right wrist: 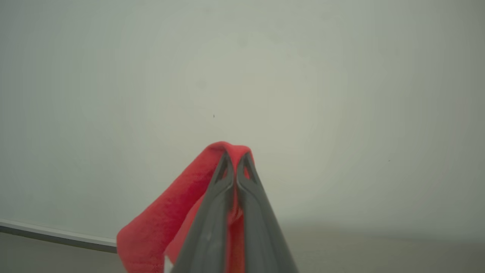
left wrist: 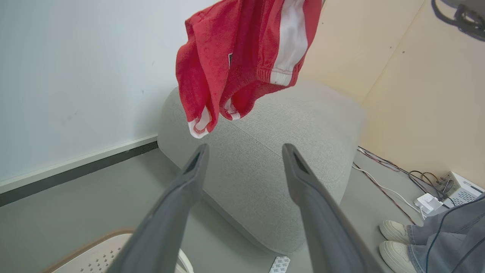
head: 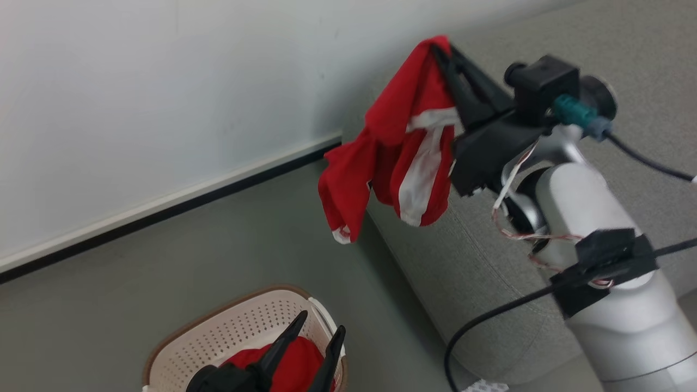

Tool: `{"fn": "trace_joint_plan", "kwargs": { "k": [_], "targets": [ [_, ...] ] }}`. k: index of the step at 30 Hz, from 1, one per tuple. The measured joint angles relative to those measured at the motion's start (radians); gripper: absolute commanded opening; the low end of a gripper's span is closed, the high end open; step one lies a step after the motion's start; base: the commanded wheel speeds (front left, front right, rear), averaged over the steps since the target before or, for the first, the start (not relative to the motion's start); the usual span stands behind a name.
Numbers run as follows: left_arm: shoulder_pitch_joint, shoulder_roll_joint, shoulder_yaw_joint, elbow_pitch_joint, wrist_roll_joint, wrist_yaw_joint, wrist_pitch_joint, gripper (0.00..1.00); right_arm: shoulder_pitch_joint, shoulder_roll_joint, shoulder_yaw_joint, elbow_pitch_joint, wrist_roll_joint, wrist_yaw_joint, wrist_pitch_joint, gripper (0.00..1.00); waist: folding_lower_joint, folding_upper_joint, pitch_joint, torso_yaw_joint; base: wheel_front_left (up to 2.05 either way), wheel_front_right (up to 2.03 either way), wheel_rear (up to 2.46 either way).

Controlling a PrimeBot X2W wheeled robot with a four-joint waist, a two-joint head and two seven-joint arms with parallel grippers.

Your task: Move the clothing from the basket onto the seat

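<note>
Held garment: I see 1 red piece with white panels, the held garment, hanging in the air from its top fold, bunched and drooping.
Its place: in my left wrist view it hangs above the corner of the seat, its white-trimmed hem apart from the cushion.
Right gripper: the right gripper has its 2 fingers pressed together on that fold, with red fabric pinched between the tips and draped over them.
Second garment: more red cloth, the second garment, lies inside the basket.
Basket: it stands on the floor near the seat's front edge, but not touching it.
Left gripper: the left gripper hangs over the basket with its fingers spread wide and nothing between them.
Seat: grey cushion, set against the wall.
Beyond the seat: cables and a small white box lie on the floor; a person's white shoes stand nearby.
</note>
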Motion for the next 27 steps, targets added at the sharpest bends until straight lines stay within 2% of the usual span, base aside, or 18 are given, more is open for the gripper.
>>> {"fn": "trace_joint_plan", "kwargs": {
  "k": [5, 14, 15, 16, 21, 27],
  "targets": [
    [-0.031, 0.041, -0.019, -0.043, 0.001, -0.027, 0.025, 1.0, -0.102, -0.051, -0.021, 0.046, 0.005, 0.0, -0.011, 0.0, 0.0001, 0.0001, 0.082, -0.048, 0.0, 0.0, 0.0],
    [-0.032, 0.131, -0.034, -0.186, 0.026, -0.036, 0.097, 1.0, -0.284, -0.106, -0.094, 0.157, 0.042, 0.0, -0.042, 0.0, 0.0002, 0.0001, 0.214, -0.121, 0.0, 0.0, 0.0],
    [-0.034, 0.153, -0.039, -0.228, 0.031, -0.037, 0.12, 1.0, -0.325, -0.129, -0.132, 0.189, 0.042, 0.0, -0.047, 0.0, 0.0001, 0.0001, 0.251, -0.133, 0.0, 0.0, 0.0],
    [-0.034, 0.153, -0.039, -0.228, 0.031, -0.037, 0.12, 1.0, -0.325, -0.129, -0.132, 0.189, 0.042, 0.0, -0.047, 0.0, 0.0001, 0.0001, 0.251, -0.133, 0.0, 0.0, 0.0],
    [-0.045, 0.211, -0.044, -0.329, 0.042, -0.044, 0.184, 1.0, -0.405, -0.17, -0.255, 0.284, 0.036, 0.0, -0.075, 0.0, 0.0002, 0.0002, 0.344, -0.155, 0.0, 0.0, 0.0],
    [-0.045, 0.256, -0.035, -0.438, 0.051, -0.041, 0.241, 1.0, -0.461, -0.21, -0.408, 0.401, 0.005, 0.0, -0.114, 0.0, 0.0001, 0.0001, 0.447, -0.172, 0.0, 0.0, 0.0]
  ]
}}
